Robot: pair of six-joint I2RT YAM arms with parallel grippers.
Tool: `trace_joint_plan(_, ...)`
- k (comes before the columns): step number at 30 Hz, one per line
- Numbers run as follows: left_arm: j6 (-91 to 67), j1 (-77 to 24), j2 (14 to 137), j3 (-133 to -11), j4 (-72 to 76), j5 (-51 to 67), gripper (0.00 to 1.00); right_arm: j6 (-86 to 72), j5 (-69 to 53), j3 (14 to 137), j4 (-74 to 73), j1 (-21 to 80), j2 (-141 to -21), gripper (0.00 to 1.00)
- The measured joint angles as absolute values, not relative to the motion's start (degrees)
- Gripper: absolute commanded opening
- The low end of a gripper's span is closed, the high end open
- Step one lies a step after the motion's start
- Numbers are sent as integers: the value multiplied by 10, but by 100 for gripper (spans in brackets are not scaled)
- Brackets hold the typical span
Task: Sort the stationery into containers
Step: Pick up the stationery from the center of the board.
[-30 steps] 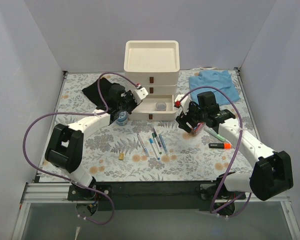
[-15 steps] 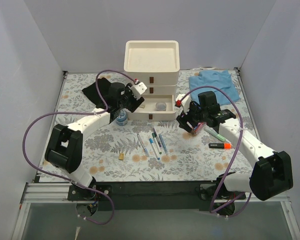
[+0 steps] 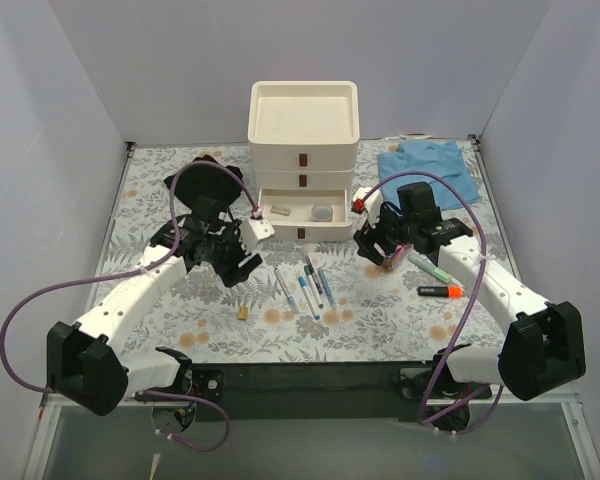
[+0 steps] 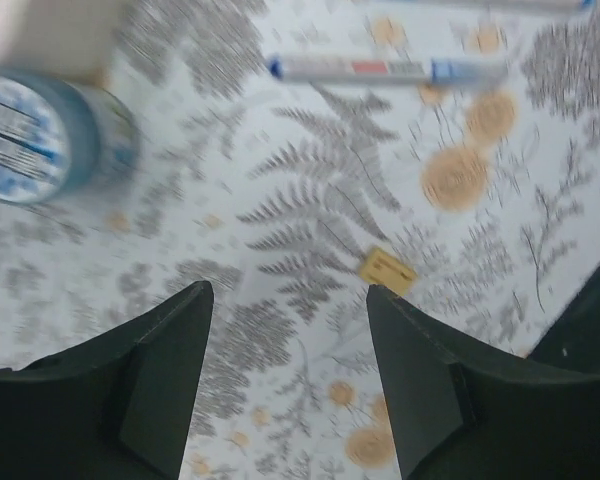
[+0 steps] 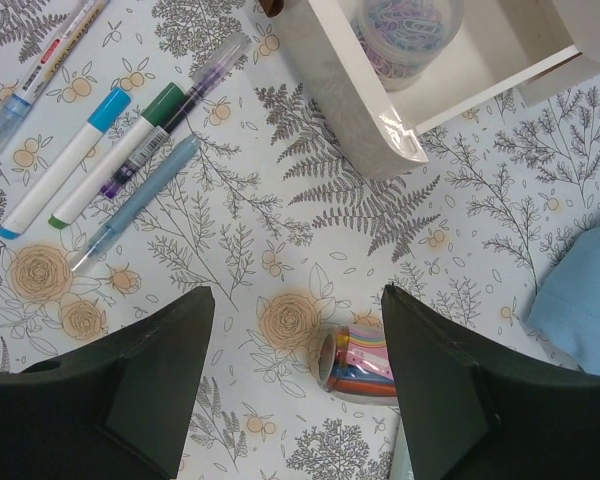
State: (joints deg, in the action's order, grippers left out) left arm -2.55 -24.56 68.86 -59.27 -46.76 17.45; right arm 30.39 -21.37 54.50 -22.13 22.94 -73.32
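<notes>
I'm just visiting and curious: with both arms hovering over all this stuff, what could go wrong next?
The right gripper hangs open close to the open drawer; reaching down, it might bump its corner. The pens lie tightly side by side, so grabbing one could scatter the others.

The left wrist view is smeared: the tub runs off the left edge, its label unreadable, as is the print on the pen. The right wrist view cuts the drawer at the top and the cloth at the right. The yellow scrap is too small to identify.
</notes>
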Motion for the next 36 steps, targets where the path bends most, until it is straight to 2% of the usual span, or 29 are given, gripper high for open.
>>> trace_joint_plan(6, 42, -246, 696, -483, -534, 182, 60, 304, -218, 545, -222, 229, -743, 77)
trace_joint_plan(11, 84, -251, 688, -456, -541, 187, 59, 306, -218, 545, -223, 229, -746, 77)
trace_joint_plan(25, 157, -285, 620, -356, -418, 206, 57, 313, -222, 545, -223, 229, -746, 77)
trace_joint_plan(36, 163, -293, 674, -356, -377, 231, 56, 316, -222, 536, -225, 229, -746, 77)
